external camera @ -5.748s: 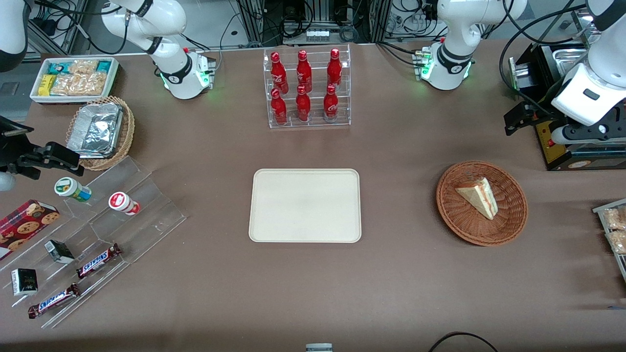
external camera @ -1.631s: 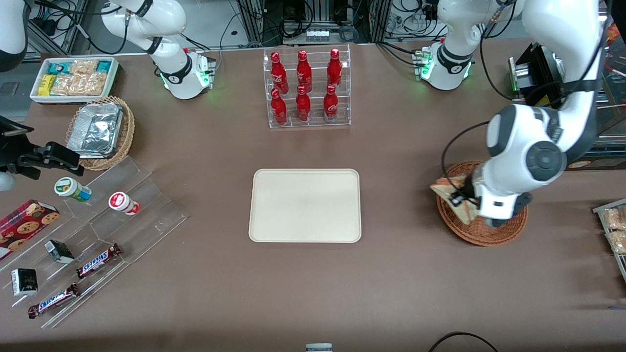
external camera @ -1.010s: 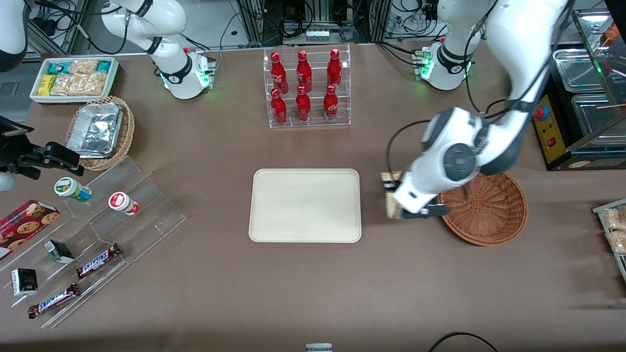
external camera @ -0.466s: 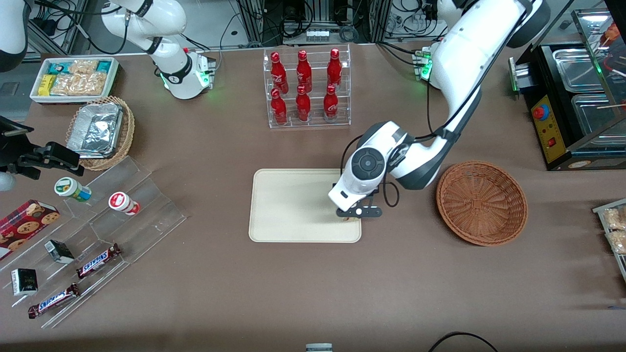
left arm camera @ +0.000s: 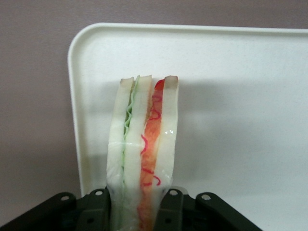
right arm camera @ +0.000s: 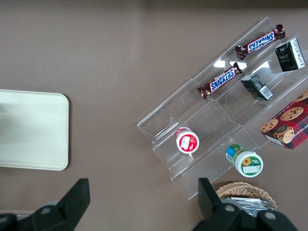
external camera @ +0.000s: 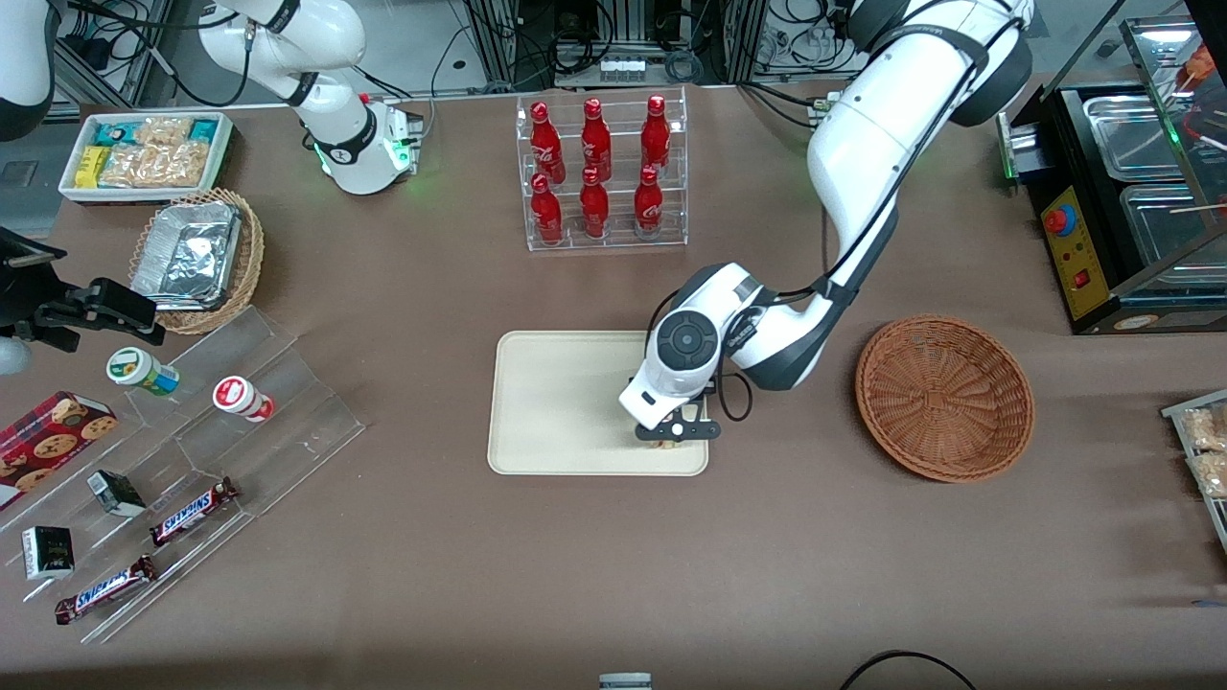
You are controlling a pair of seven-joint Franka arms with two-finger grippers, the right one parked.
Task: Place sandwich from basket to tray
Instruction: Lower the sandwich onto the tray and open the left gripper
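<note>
Gripping the sandwich [left arm camera: 142,159], the pincer [left arm camera: 137,211] hovers over the tray [left arm camera: 250,62]

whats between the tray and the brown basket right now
Front view: bare tablecloth on the table, with the arm's elbow above it. The tray carries the gripper shut on the sandwich; the basket is empty.

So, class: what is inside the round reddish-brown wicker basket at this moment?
The basket shows only its bare woven bottom, in full view. The sandwich sits clamped in the gripper above the tray, near its corner.
</note>
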